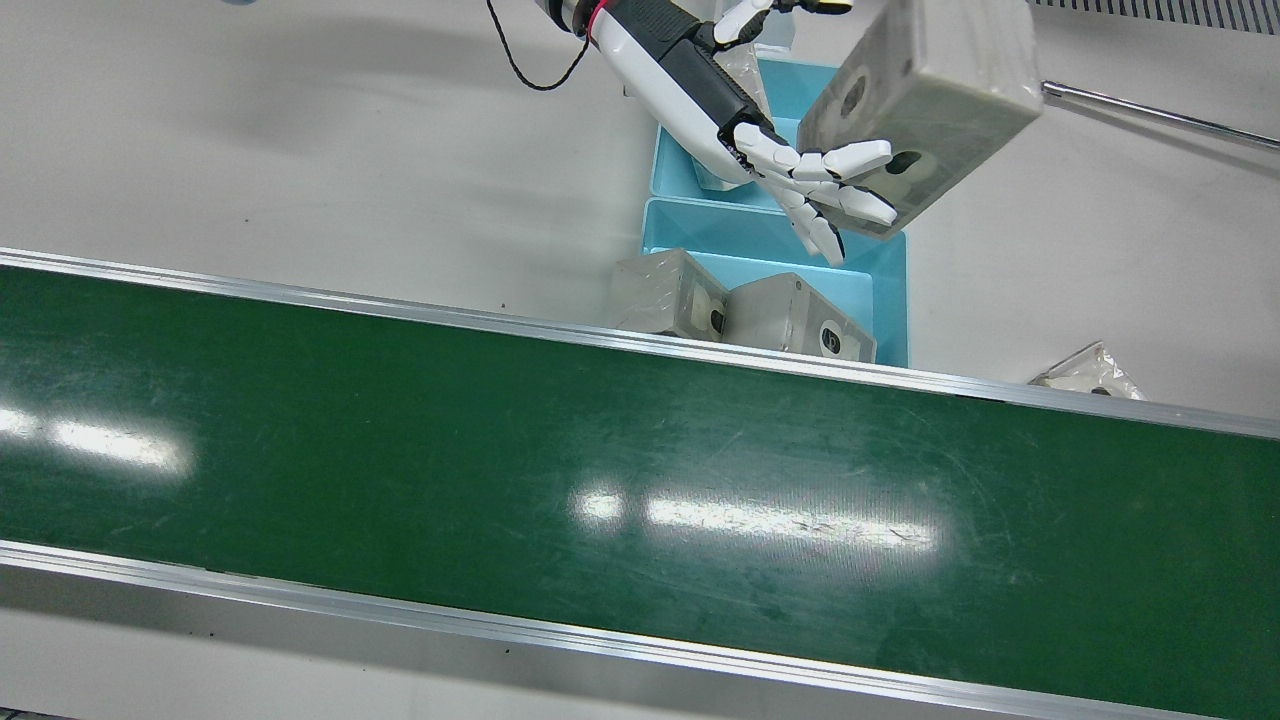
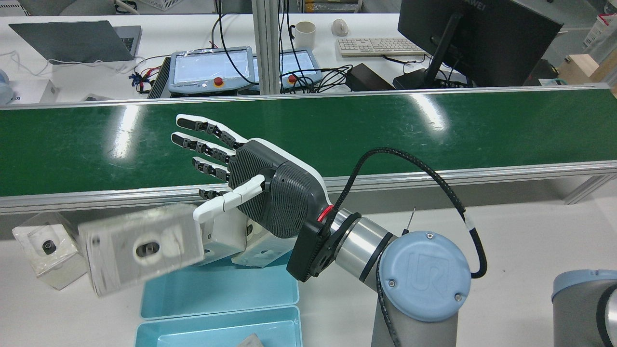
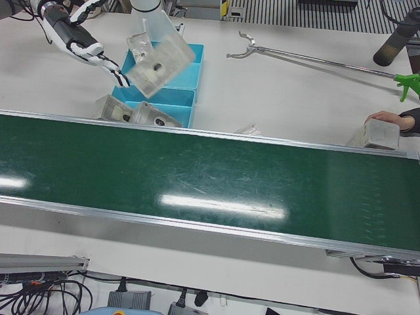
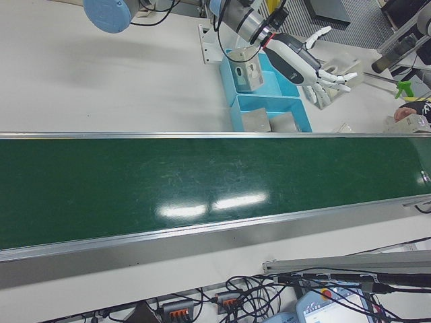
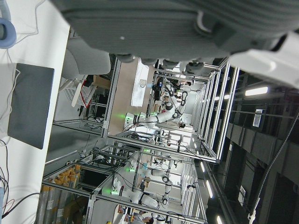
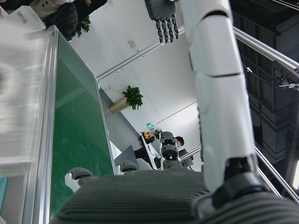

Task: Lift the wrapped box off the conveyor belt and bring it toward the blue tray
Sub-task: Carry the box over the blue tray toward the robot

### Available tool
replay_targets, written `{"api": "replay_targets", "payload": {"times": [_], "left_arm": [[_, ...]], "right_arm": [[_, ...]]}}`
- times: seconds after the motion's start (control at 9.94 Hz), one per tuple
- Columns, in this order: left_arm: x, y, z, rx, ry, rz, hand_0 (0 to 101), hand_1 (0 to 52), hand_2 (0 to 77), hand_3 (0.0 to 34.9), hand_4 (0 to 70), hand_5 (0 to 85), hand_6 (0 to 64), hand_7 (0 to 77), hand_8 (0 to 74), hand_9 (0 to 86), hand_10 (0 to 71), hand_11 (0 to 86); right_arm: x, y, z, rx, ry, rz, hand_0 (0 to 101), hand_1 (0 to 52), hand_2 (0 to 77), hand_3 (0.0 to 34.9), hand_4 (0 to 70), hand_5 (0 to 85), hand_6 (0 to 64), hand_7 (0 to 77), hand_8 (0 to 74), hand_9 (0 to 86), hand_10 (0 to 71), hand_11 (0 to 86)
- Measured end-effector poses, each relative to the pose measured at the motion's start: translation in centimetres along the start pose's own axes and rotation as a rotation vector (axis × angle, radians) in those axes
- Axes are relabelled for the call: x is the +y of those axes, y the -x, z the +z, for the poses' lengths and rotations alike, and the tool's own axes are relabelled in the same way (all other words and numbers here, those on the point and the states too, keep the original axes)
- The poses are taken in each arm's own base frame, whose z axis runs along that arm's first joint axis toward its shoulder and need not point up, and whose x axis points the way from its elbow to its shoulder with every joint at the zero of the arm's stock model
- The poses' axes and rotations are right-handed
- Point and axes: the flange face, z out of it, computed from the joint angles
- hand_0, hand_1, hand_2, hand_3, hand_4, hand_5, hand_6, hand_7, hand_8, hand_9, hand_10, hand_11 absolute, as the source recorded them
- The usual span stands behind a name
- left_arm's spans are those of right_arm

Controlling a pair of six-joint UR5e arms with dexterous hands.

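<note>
Looking down from the front, found box (image 1: 920, 90) tilted in mid-air, off belt (image 1: 640, 480), just right of right hand (image 1: 800, 170); fingers (image 1: 860, 158) spread, grasping nothing. Hung over tray (image 1: 720, 235) right rim, long axis slanting up-right.

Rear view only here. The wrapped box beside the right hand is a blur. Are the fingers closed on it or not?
Observer: Not closed. The front view shows the right hand spread, with only its fingertips overlapping the lower corner of the clear-wrapped grey box.
Operator: Anyone near the belt?
Observer: Yes. In the left-front view a person's hand holds a second wrapped box beside the rail of the green conveyor belt.
Operator: Anything else on the table?
Observer: A long metal grabber tool lies on the white table, off to the side of the blue tray.
</note>
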Motion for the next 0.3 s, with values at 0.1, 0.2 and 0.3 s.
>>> {"api": "replay_targets", "payload": {"times": [0.1, 0.2, 0.3], "left_arm": [[0.00, 0.00, 0.00, 0.000, 0.000, 0.000, 0, 0.0, 1.1, 0.0, 0.0, 1.1, 0.5, 0.5, 0.5, 0.5, 0.5, 0.5], [0.00, 0.00, 0.00, 0.000, 0.000, 0.000, 0, 0.0, 1.1, 0.0, 0.0, 1.1, 0.5, 0.5, 0.5, 0.0, 0.5, 0.5], [0.00, 0.00, 0.00, 0.000, 0.000, 0.000, 0, 0.0, 0.5, 0.0, 0.0, 1.1, 0.5, 0.5, 0.5, 0.5, 0.5, 0.5]], "right_arm": [[0.02, -0.01, 0.00, 0.001, 0.001, 0.001, 54, 17.5, 26.7, 30.1, 7.1, 25.1, 2.2, 6.0, 0.0, 1.1, 0.0, 0.5], [0.06, -0.02, 0.01, 0.001, 0.001, 0.002, 53, 15.8, 2.2, 31.4, 7.1, 22.9, 0.0, 6.0, 0.0, 1.1, 0.0, 0.5], [0.07, -0.01, 0.01, 0.001, 0.002, 0.002, 53, 15.8, 1.6, 30.9, 7.1, 22.4, 0.5, 4.4, 0.0, 0.5, 0.0, 0.5]]}}
